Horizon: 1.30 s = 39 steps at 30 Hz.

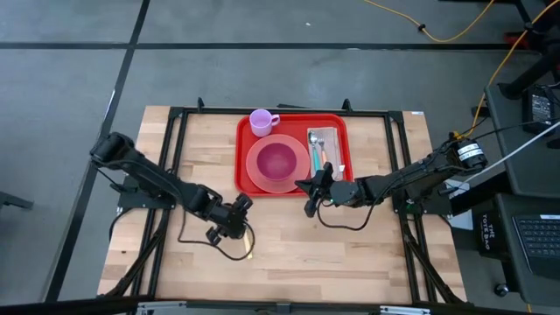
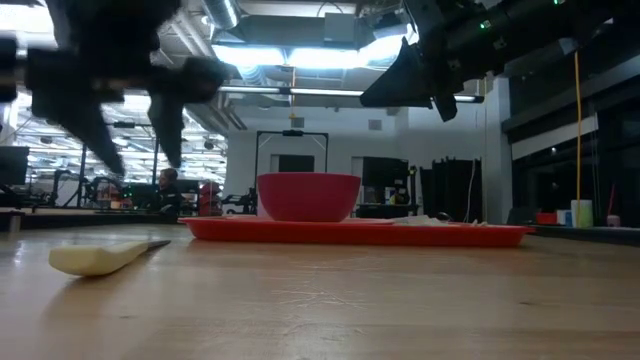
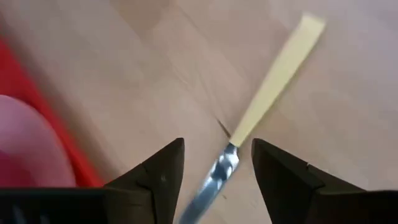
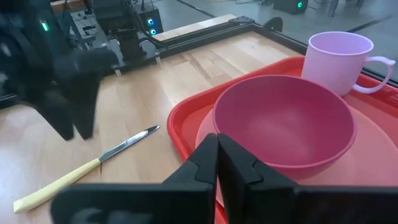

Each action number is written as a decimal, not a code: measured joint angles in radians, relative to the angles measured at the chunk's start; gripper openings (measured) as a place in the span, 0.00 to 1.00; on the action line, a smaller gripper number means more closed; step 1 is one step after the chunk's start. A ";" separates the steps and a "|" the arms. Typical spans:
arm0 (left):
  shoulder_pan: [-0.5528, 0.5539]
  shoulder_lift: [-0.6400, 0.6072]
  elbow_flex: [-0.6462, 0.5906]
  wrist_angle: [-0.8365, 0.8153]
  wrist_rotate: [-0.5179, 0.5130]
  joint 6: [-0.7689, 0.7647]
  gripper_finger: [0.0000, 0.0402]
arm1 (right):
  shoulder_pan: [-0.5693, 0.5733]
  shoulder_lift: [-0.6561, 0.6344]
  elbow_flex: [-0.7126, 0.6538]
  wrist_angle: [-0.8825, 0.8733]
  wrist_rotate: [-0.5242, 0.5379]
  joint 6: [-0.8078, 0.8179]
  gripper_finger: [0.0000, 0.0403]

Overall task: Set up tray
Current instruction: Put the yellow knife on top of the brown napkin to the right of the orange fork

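I see the left pincer (image 3: 217,171) released, fingers spread just above the yellow-handled knife (image 3: 261,118) lying on the worktop (image 1: 350,245). The right pincer (image 4: 216,163) is clenched on nothing, hovering at the red tray (image 1: 245,171) edge, just short of the bowl (image 4: 283,121).

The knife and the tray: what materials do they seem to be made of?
Knife: the blade looks like polished metal, since it glints; the pale yellow handle looks like matte plastic, though that is less sure. Tray: probably smooth moulded plastic, with even bright red colour, rounded corners and a low rim.
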 joint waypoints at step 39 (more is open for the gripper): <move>0.080 0.242 0.028 0.001 0.207 -0.101 0.18 | 0.000 0.000 0.000 -0.001 0.000 -0.002 0.03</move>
